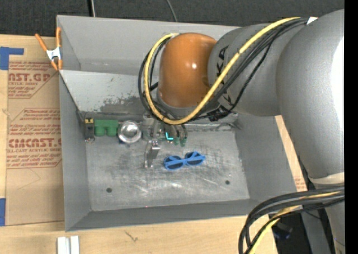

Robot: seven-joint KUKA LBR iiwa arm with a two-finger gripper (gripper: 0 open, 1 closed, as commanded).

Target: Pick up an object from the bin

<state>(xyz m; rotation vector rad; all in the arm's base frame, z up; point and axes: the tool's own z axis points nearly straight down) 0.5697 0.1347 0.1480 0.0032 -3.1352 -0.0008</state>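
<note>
Camera view. Grey bin [112, 191], few loose things, all toward the back wall. The claw [168, 134] hangs low under the arm's orange cover [187, 68], about mid-way along the back wall. Wide or narrow: cannot tell, the wrist hides it.

Nearest things: a small grey metal piece [151, 155] just in front of the claw and a blue spectacle-shaped piece [182, 161] lying flat beside it toward the bin's middle. Either is the likely pick. Neither is held.

Further along the back wall toward the left corner: shiny silver ball [129, 131], green block [105, 127], small dark piece [88, 127].

Judgement: the blue piece is thin and flat, so straddle its narrow bridge, go right down to the floor, then close. Keep off the grey piece.
</note>
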